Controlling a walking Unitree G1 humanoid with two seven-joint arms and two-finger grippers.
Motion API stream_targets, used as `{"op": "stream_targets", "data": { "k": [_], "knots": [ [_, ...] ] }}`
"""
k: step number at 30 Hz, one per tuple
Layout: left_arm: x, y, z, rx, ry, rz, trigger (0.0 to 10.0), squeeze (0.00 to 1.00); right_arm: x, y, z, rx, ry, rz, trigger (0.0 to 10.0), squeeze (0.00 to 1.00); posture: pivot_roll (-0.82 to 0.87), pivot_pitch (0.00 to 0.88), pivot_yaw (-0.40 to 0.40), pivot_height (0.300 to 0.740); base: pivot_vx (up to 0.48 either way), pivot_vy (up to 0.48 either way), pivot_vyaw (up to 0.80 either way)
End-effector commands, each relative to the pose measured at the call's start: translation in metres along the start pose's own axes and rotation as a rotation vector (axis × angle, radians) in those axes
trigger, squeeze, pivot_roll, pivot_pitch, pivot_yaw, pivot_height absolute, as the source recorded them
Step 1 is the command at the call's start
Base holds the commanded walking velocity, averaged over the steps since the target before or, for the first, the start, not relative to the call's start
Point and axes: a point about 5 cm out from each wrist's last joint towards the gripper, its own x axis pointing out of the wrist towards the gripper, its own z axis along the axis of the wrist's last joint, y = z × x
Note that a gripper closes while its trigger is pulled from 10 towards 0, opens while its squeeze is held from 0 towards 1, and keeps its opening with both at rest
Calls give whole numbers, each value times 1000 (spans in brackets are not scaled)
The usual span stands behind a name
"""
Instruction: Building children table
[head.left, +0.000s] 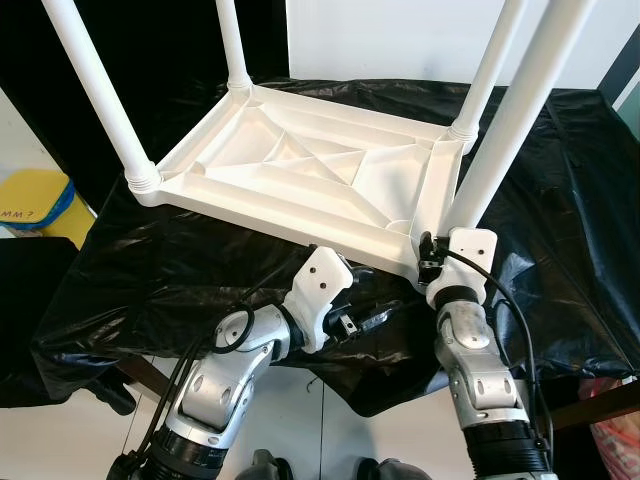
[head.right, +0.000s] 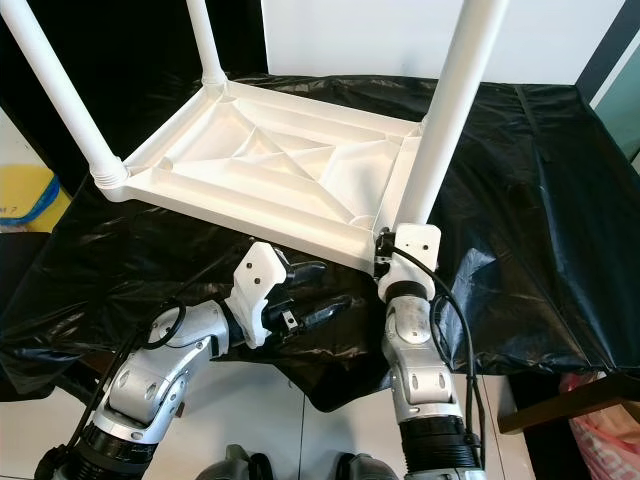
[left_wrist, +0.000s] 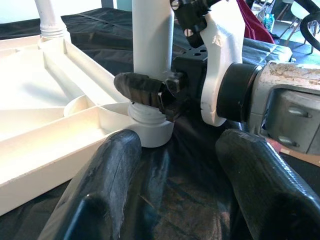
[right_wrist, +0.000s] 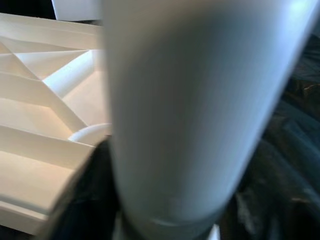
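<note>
Right hand (left_wrist: 155, 92) clenched round the 4th table leg (head.right: 445, 120) at its socket, probably screwing it into the upturned tabletop (head.left: 300, 170); left hand (head.right: 315, 295) released, waiting alongside.

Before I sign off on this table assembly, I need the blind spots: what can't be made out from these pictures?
- Tops of the table legs: cut off by the upper edge in both eye views.
- Near-right leg: blurred and too close in the right wrist view.
- Whether that leg is fully seated in its socket: the right gripper covers part of the joint.
- Tabletop face: turned down onto the black sheet.
</note>
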Motion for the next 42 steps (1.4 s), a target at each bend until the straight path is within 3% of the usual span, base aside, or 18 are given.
{"op": "stream_targets", "data": {
  "k": [1,14,15,16,28,42],
  "knots": [
    [0,2,-2,-2,3,62,10000,0,-1,-5,-1,3,0,1,10000,1000,-31,129,-46,740,0,0,0],
    [0,1,-2,-5,0,62,10000,0,0,-23,7,9,-74,180,10000,1000,-38,129,-45,740,0,0,0],
    [0,1,-2,-5,0,61,10000,0,-1,-25,7,14,-68,209,10000,933,-40,128,-42,740,0,0,0],
    [0,1,-2,-4,1,59,10000,0,-1,-26,7,15,-72,238,10000,0,-41,128,-41,740,0,0,0],
    [2,2,-1,1,2,41,10000,0,3,-31,6,4,-60,465,10000,0,-50,109,-32,740,0,0,0],
    [1,3,-1,10,3,41,10000,0,16,-40,8,-46,-57,560,10000,0,-39,97,-32,740,0,0,0]
  ]
}}
